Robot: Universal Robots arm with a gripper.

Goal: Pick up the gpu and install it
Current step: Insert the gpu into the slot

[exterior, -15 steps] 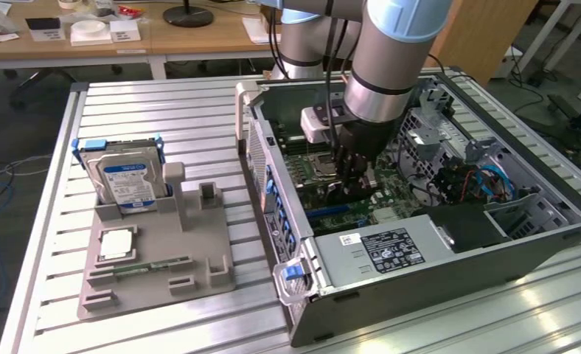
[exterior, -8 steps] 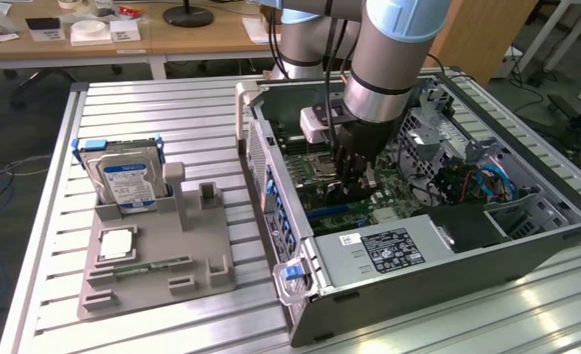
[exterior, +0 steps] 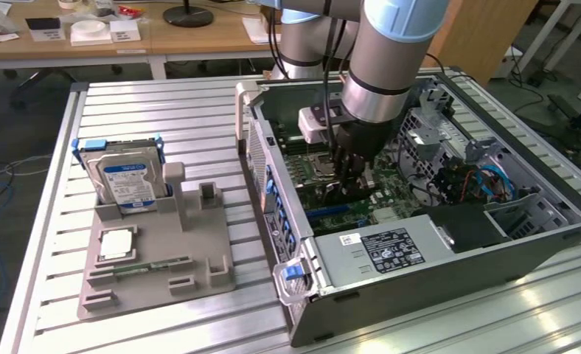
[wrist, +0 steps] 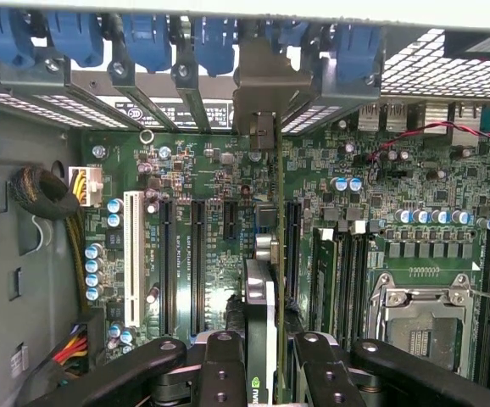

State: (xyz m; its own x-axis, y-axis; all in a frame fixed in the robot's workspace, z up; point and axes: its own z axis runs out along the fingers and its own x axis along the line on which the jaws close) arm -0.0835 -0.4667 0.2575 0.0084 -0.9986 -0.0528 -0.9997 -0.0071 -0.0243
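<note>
Jaws clamp the gpu (wrist: 260,298), logo illegible, upright over the motherboard (wrist: 186,170).

Exterior high, angled down on computer case (exterior: 419,295); wrist close above shared motherboard (wrist: 228,170)

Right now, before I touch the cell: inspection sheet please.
Surface: slatted metal table, with an open computer case lying on it.
Job's things: gpu edge-on above the motherboard, its bracket at the rear slot openings; cannot tell whether it is seated.
Clutter: grey fixture tray holding an upright hard drive and a flat memory stick.
Grippers: gripper inside the case, shut on the gpu.
Cables: yellow-black bundle beside the board; blue cables inside the case.
Surroundings: desks behind the table.
</note>
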